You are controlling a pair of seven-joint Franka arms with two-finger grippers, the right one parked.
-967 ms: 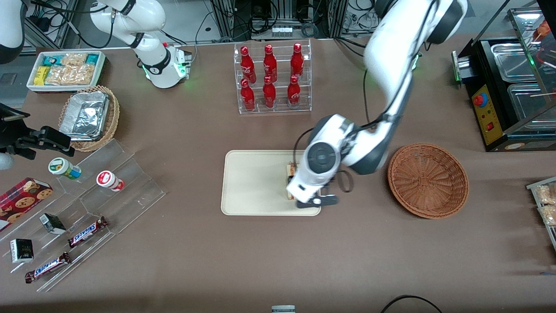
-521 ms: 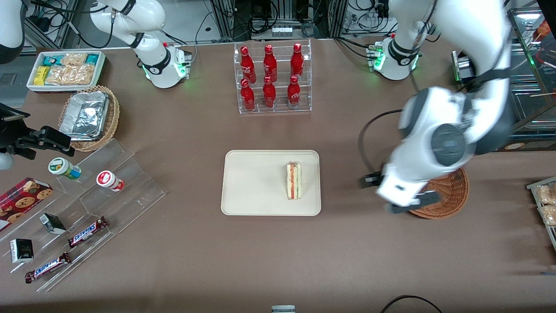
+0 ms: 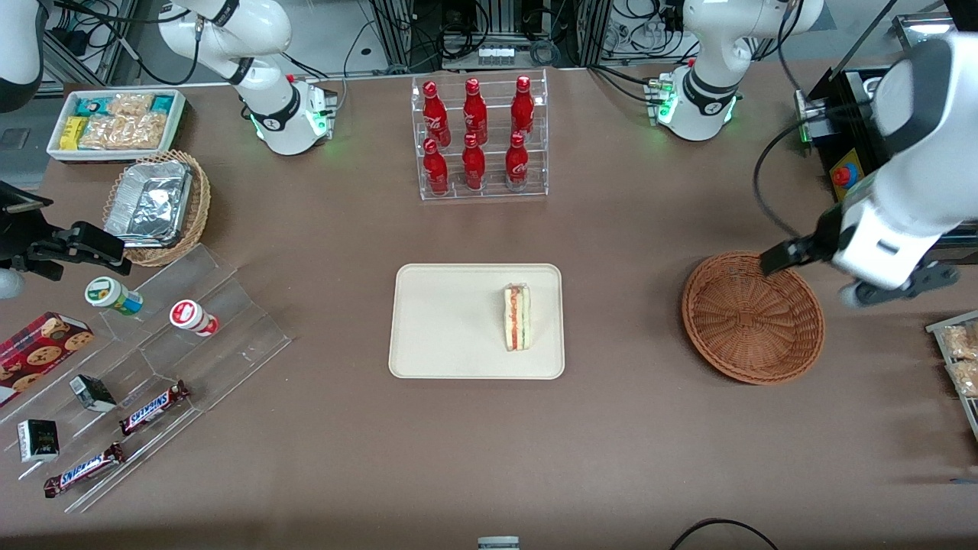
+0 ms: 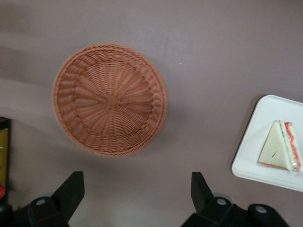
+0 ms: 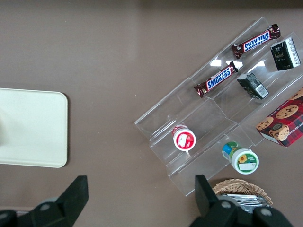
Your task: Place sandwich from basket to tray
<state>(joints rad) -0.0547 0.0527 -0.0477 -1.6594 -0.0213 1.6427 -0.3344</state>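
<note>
The sandwich (image 3: 517, 317), a pale wedge with red and green filling, lies on the cream tray (image 3: 443, 321), near the tray's end that faces the basket. The reddish-brown wicker basket (image 3: 752, 317) is empty. The left arm's gripper (image 3: 852, 269) hangs open above the table at the basket's rim, on the side toward the working arm's end, holding nothing. In the left wrist view the gripper (image 4: 136, 191) is spread wide over bare table, with the basket (image 4: 110, 99), the tray (image 4: 258, 146) and the sandwich (image 4: 281, 146) all in sight.
A clear rack of red bottles (image 3: 477, 137) stands farther from the front camera than the tray. A black machine (image 3: 894, 153) and snack packets (image 3: 963, 359) sit at the working arm's end. Acrylic steps with snacks (image 3: 176, 328) and a foil-filled tan basket (image 3: 157, 202) lie toward the parked arm's end.
The gripper let go of the sandwich on the tray, then swung away over the basket to the working arm's end of the table. The sandwich stays where it was set.
</note>
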